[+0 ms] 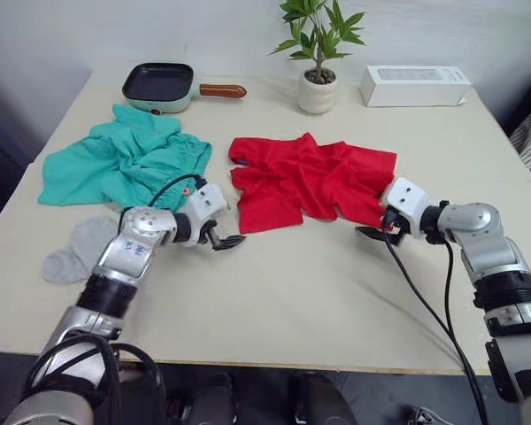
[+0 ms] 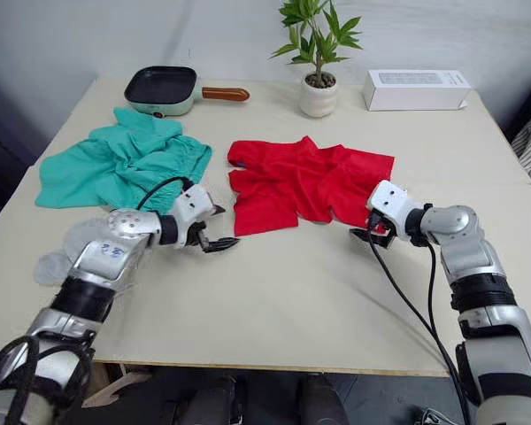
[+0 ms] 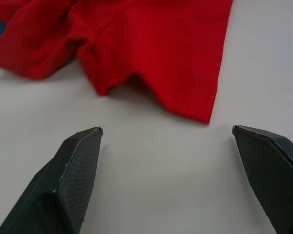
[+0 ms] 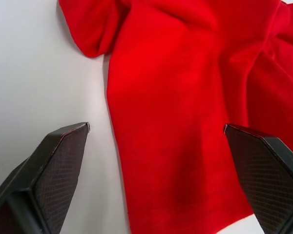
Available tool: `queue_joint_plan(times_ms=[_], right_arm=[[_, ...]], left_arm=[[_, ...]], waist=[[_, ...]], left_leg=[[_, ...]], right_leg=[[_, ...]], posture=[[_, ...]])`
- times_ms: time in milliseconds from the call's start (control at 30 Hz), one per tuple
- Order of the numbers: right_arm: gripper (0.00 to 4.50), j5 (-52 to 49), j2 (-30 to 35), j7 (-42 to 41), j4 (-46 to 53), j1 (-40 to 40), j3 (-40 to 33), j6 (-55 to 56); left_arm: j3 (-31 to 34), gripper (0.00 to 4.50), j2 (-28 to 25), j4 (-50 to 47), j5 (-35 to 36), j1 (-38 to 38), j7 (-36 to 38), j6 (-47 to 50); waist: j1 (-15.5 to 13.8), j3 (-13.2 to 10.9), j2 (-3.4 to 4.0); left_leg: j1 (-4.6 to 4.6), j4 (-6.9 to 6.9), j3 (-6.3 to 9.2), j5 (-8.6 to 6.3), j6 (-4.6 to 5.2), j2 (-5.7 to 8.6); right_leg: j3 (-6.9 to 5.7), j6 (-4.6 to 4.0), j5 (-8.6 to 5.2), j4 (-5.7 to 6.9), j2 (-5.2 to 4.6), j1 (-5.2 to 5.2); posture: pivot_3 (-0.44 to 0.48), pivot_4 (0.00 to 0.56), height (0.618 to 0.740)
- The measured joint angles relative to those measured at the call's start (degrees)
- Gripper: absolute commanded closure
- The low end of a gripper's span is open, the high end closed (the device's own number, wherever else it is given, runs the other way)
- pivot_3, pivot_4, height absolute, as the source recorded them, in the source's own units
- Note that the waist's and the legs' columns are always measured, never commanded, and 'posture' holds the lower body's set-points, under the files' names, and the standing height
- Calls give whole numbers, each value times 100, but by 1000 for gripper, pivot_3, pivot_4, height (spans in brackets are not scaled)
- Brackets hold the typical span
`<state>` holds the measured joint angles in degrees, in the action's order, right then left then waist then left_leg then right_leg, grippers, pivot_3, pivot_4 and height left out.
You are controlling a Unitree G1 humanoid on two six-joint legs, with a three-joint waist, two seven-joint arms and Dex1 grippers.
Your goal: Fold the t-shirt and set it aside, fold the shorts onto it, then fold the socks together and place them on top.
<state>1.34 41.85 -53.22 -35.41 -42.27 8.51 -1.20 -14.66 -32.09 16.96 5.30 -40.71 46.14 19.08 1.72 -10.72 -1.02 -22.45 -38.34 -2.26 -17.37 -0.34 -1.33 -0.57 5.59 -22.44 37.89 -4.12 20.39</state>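
Note:
The red t-shirt (image 1: pixel 310 181) lies crumpled in the middle of the table. My left gripper (image 1: pixel 226 239) is open just off its near-left corner, with bare table between the fingertips (image 3: pixel 83 146) and the hem (image 3: pixel 185 97). My right gripper (image 1: pixel 373 232) is open at the near-right corner, its fingers (image 4: pixel 63 161) straddling the red cloth (image 4: pixel 176 122) without closing on it. The teal shorts (image 1: pixel 124 164) lie bunched at the left. The grey socks (image 1: pixel 80 248) rest near the left edge, beside my left forearm.
At the back of the table (image 1: pixel 292 301) stand a green frying pan (image 1: pixel 164 86) with a brown handle, a potted plant (image 1: pixel 317 53) and a white box (image 1: pixel 414 86). Black cables hang from both wrists.

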Motion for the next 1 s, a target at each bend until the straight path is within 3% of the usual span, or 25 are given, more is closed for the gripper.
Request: queue_joint_plan(times_ms=[167, 233, 367, 667, 767, 900, 1000], right_arm=[[0, 51, 30, -303, -659, -392, 1, -169], [385, 50, 66, -423, -784, -458, -9, -284], [1496, 55, 84, -569, -952, -462, -6, -391], [4472, 27, 86, -711, -1021, -455, -35, -675], [4500, 16, 189, -745, -1007, -433, -54, -783], [4500, -122, 339, -1028, -669, -181, -214, -1015], [4500, -293, 543, -1324, -28, 176, -258, -1253]], left_arm=[[-240, 25, 483, 823, -325, -446, 231, -433], [-300, 0, 613, 1120, -448, -641, 259, -592], [-370, 832, 964, 1938, -598, -1043, 231, -894], [-331, 3489, 1458, 3613, -774, -1768, 196, -1530], [-297, 4389, 1514, 3837, -776, -1835, 217, -1712], [-133, 4475, 1422, 3810, -765, -1771, 388, -1831], [93, 4475, 1174, 3165, -591, -1384, 731, -1576]], waist=[[-35, 2, -4], [-68, 4, -6], [-157, 9, -13], [-167, 14, -20], [-168, 14, -20], [-146, 14, -19], [-76, 13, -18]], left_leg=[[11, 0, 9, 9, 3, 14], [12, 0, 16, 12, 7, 24], [46, -1, 24, 14, 18, 34], [73, 2, 30, 16, 30, 49], [73, 3, 29, 17, 30, 49], [72, 17, 25, 17, 27, 48], [67, 34, 18, 15, 18, 42]], right_leg=[[-6, 3, 2, 10, -17, -10], [-13, 4, 2, 10, -29, -16], [-23, 15, 8, -8, -38, -68], [-30, 28, 15, -17, -52, -103], [-31, 29, 15, -17, -52, -102], [-30, 29, 15, -20, -48, -93], [-31, 29, 15, -18, -41, -75]], posture=[[0, 150, 740], [0, 150, 740], [0, 150, 740], [0, 150, 740], [0, 150, 740], [0, 150, 740], [0, 150, 740]])
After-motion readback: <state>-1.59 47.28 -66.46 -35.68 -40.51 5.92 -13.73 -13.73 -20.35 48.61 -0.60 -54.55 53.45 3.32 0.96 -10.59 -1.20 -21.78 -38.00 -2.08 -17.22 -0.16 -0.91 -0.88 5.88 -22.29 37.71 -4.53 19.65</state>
